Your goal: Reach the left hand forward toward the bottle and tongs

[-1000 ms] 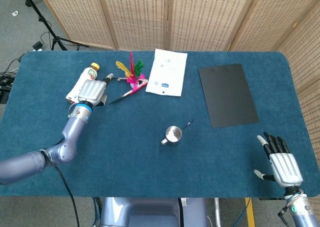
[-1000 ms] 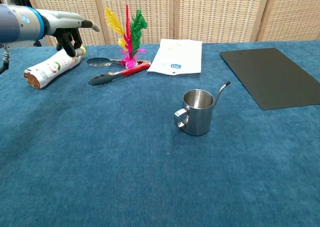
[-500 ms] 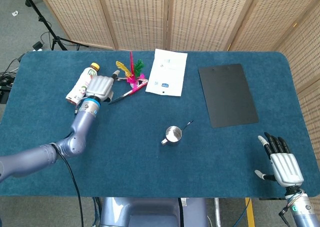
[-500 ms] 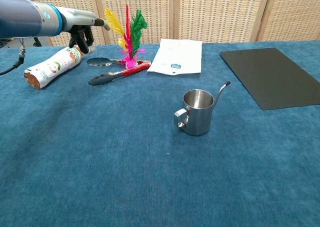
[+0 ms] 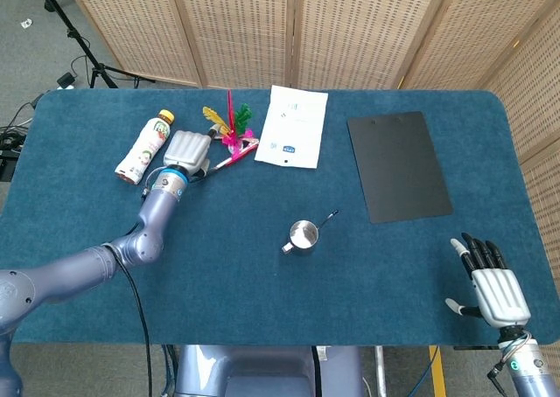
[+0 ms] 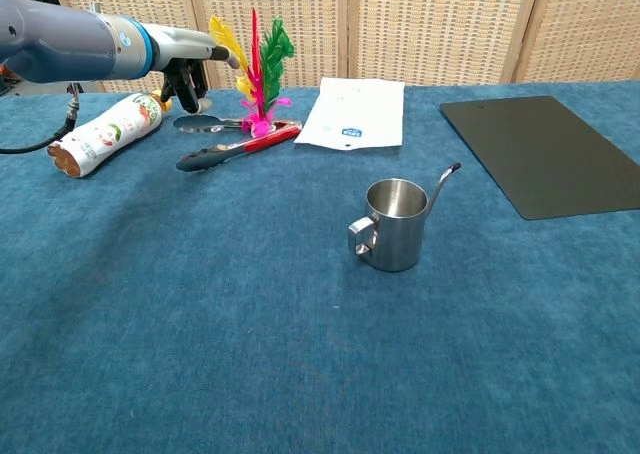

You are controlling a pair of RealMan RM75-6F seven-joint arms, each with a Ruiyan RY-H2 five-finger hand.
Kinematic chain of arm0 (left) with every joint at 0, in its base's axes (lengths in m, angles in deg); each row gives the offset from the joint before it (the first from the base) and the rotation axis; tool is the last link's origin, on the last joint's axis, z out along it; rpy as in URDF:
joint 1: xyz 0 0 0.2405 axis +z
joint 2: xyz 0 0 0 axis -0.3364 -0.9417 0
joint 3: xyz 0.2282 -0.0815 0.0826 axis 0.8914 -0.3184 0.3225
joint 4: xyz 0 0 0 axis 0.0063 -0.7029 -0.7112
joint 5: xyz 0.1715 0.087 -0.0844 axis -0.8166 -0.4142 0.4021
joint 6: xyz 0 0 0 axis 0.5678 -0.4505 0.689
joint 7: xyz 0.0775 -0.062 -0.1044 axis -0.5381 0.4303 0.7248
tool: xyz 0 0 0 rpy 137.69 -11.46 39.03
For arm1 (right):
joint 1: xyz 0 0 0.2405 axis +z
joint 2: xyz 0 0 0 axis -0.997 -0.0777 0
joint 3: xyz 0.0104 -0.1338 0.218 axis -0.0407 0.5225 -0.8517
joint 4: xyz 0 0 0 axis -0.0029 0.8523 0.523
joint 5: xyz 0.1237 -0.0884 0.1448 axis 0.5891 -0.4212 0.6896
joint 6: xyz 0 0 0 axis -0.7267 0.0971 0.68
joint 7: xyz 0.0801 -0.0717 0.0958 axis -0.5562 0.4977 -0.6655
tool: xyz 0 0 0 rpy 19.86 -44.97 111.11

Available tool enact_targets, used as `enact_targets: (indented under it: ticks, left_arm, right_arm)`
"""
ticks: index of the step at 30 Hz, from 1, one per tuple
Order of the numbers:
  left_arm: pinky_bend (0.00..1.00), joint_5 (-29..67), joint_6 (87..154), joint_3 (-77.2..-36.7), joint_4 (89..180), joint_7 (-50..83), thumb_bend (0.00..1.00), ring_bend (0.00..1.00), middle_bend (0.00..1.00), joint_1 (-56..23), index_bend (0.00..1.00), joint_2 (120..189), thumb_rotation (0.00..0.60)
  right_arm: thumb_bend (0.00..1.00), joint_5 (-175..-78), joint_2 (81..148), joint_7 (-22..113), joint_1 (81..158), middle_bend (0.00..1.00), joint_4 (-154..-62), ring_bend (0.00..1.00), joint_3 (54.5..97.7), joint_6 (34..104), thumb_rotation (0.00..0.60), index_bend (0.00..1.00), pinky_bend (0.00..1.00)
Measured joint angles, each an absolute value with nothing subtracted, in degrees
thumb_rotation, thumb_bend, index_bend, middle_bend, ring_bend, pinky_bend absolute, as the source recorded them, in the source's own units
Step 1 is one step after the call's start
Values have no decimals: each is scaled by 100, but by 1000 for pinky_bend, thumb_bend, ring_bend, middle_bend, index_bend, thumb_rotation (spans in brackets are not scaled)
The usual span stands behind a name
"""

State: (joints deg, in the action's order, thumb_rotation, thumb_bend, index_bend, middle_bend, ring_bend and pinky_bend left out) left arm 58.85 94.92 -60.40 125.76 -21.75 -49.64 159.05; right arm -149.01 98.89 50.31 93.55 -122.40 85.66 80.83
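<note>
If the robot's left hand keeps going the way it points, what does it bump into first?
Probably the tongs, lying just ahead of the left hand; the feather toy stands right behind them. Depth is hard to judge.

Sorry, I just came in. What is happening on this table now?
A two-armed robot is working at a blue table. Its left hand is stretched forward, above the metal tongs with red handles, beside the lying plastic bottle with a yellow cap. It holds nothing. The right hand rests open near the table's front edge, far from everything. A small steel cup, colourful feathers, a white paper and a black clipboard lie untouched.
</note>
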Motion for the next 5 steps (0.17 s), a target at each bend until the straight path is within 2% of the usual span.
enact_targets:
  ticks: [5]
  left_arm:
    - [599,5843,9488,-6000,12586,-2097,526,802,762,-4986,0,15905,600]
  right_arm:
    - [105,-14910,9889,5039,9349,0,-12248,0,8576,8098,600,0,0]
